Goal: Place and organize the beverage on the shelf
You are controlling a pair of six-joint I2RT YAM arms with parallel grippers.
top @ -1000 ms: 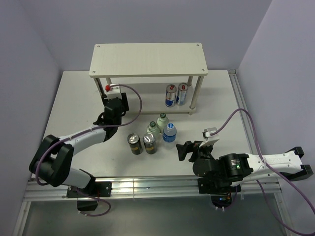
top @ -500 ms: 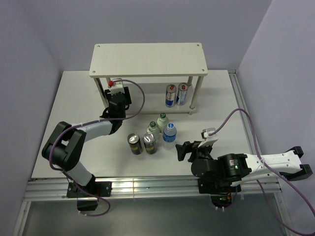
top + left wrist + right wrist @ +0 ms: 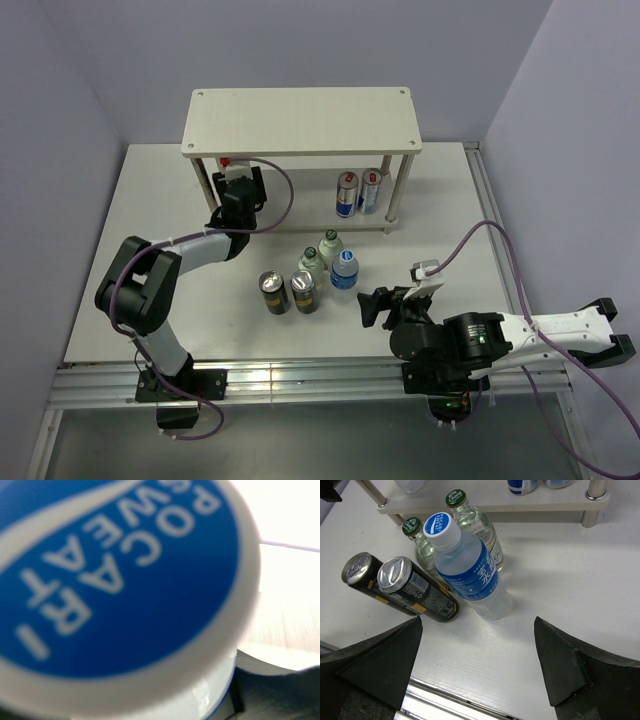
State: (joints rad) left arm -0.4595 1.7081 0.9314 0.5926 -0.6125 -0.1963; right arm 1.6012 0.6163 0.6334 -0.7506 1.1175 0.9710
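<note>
Currently the left gripper point(image 3: 240, 190), closed partway around a clear water bottle with a blue-and-white cap point(image 3: 115, 580), holds it at the left end of the cream-white two-tier shelf's point(image 3: 300, 125) lower board point(image 3: 300, 222), where a tilted release could topple it, while the right gripper point(image 3: 477, 630) gapes wide and empty near the other drinks point(image 3: 310, 275).

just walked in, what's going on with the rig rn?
The left gripper reaches under the top board of the shelf at its left end. It is closed on a blue-capped water bottle and seems to be setting it on the lower board. Two blue-and-silver cans already stand at that board's right end. On the table in front wait two black cans, two green-capped bottles and a second water bottle. The right gripper hangs open near them, holding nothing.
</note>
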